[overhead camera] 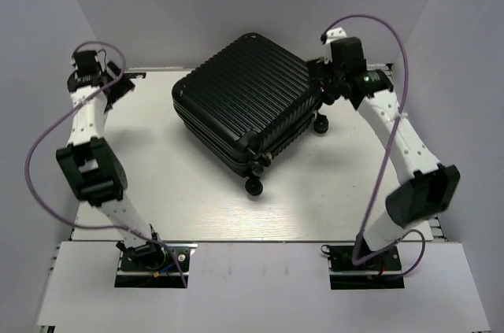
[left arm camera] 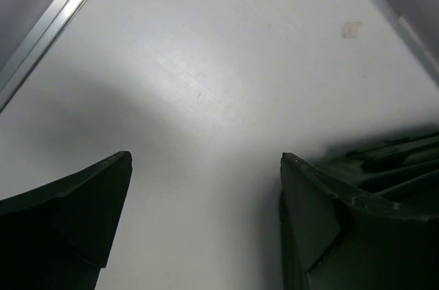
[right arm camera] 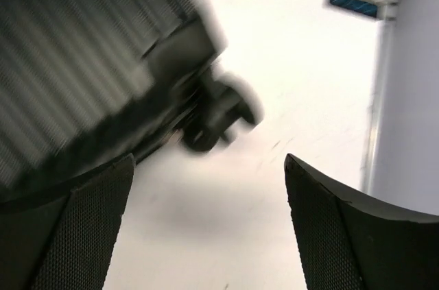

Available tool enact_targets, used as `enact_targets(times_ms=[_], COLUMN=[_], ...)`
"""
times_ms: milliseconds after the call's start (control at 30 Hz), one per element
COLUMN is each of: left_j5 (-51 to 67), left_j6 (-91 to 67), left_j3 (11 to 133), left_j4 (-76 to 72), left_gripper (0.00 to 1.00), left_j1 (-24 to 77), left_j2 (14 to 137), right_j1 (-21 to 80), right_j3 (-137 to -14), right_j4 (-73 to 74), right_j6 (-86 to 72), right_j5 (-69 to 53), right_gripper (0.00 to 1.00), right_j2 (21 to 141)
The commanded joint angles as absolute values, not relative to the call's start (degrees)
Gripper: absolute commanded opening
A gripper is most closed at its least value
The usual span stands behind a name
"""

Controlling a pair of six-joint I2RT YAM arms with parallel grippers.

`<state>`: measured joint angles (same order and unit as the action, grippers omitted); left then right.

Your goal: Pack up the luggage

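Luggage [overhead camera: 244, 101], a large black hard-shell suitcase with a horizontally ribbed lid, lies shut and flat on the far middle of the white table [overhead camera: 236, 215]. It is turned cornerwise, so its long axis, as far as I can judge, runs from the wheeled end at the near right to the far left. The coming move turns on the right gripper [overhead camera: 332, 87], which is much the nearer of the two and hangs just beside the right-hand corner of the shell. In its own blurred wrist view the ribbed case fills the space beside and beyond the finger on the left of that view. One of the small black wheels [right arm camera: 219, 115] sits ahead, roughly between the two finger lines. Its fingers [right arm camera: 82, 235] stand wide apart with only bare table between them, gripping nothing. The left gripper [left arm camera: 206, 160] is well apart from the case, out by the far left edge, with the luggage away to the right of its fingers. Its jaws too are spread, over bare tabletop. The surface is smooth, matte and pale, likely to let the hard shell slide if pushed, with an aluminium rail [left arm camera: 55, 22] along its border. Pale walls [overhead camera: 47, 49] close in on the left, right and back, leaving the right arm little room between the case and the side wall.
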<state>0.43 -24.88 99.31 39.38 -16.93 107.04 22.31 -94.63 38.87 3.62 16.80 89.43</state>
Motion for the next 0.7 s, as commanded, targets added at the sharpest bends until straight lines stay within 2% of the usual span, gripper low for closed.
enact_targets(times_ms=[0,33,67,133,200,233,300,367,400,533,667], left_j5=[0.95,4.53,5.88,8.34,9.75,9.58,10.81,10.2,10.02,9.67,10.19], left_j6=[-25.04,-25.74,-27.14,-29.34,-30.93,-31.37,-30.68,-30.06,-29.36,-28.75,-25.41], left_j3=[86.43,83.09,72.35,63.43,58.02,56.44,57.99,59.58,62.46,68.09,79.96], left_j4=[43.61,41.77,40.27,33.33,29.56,28.75,29.53,32.49,32.87,32.7,33.66], left_gripper=[1.0,0.98,0.96,0.95,0.94,0.94,0.92,0.92,0.92,0.92,0.92], left_j1=[-14.5,-13.28,-12.58,-8.11,-5.2,-1.01,3.48,6.32,6.94,7.12,6.94], left_j2=[98.63,94.87,91.01,86.25,83.42,83.67,86.29,88.32,91.11,98.23,107.39], right_j1=[16.71,14.09,11.54,7.75,7.03,6.42,6.41,6.15,6.15,6.59,7.73], right_j3=[-103.52,-109.02,-111.25,-117.38,-121.72,-120.68,-114.56,-112.95,-113.46,-109.88,-98.01], right_j4=[37.87,38.05,39.88,41.21,43.25,42.81,37.72,36.3,36.65,39.37,38.5], right_j6=[5.27,5.8,6.32,7.63,9.31,11.93,12.74,14.14,14.32,18.97,21.79], right_j5=[18.72,16.98,15.74,11.44,7.66,1.99,-1.65,-5.07,-5.79,-15.54,-28.72], right_gripper=[0.9,0.89,0.87,0.84,0.81,0.81,0.81,0.81,0.78,0.74,0.67], right_j2=[100.14,102.02,103.96,111.6,115.29,115.92,115.4,116.27,116.8,115.76,109.27])
